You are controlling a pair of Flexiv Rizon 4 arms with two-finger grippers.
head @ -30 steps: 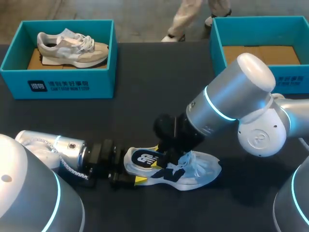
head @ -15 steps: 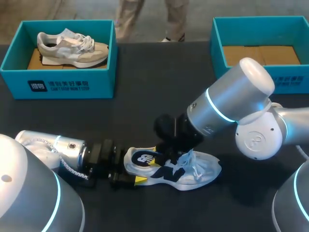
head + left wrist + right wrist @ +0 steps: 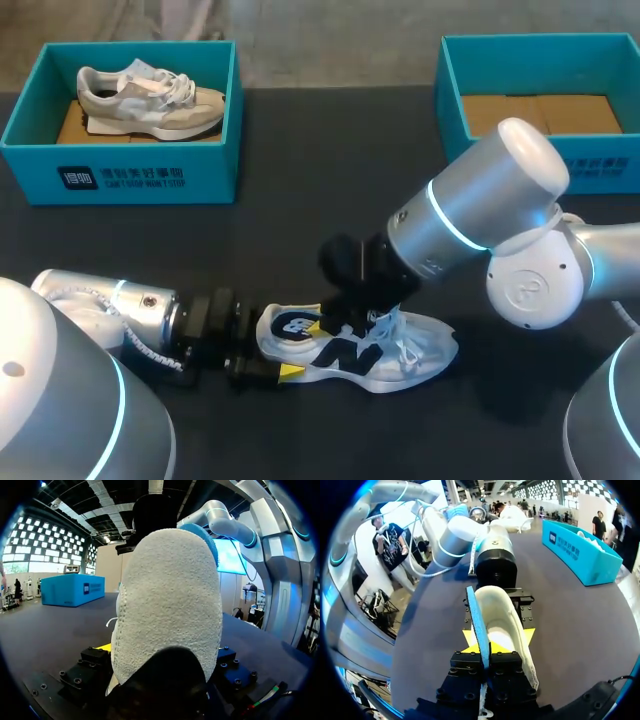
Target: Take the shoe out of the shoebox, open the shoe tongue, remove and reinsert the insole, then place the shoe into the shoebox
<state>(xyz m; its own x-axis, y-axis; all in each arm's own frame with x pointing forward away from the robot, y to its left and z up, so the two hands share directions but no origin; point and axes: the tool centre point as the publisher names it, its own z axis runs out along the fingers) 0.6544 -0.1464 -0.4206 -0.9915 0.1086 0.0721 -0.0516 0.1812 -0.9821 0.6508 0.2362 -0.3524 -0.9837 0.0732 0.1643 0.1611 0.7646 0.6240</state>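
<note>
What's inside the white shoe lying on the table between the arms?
A blue insole stands on edge in the white shoe's opening, with the right gripper shut on it. The upper covers the toe end, so nothing in there can be seen.

Head view: at the table's six o'clock, the black wrist of the right arm (image 3: 480,210) covers the middle of the white shoe (image 3: 415,358), so only the heel part of the shoe's opening can be seen. Toward seven o'clock, the left gripper (image 3: 272,348) sits tight against the heel and only one yellow tip shows. At one o'clock, the right shoebox (image 3: 452,95) is cut off by the picture's edge, and the arm's elbow hides part of its front wall. Both arms' bases are cut off at five and seven o'clock.

Left wrist view: the heel fills the middle and covers most of the gripper.

Right wrist view: the insole (image 3: 476,620) shows as a thin blue edge, and its near end disappears between the fingers of the right gripper (image 3: 485,655).
</note>
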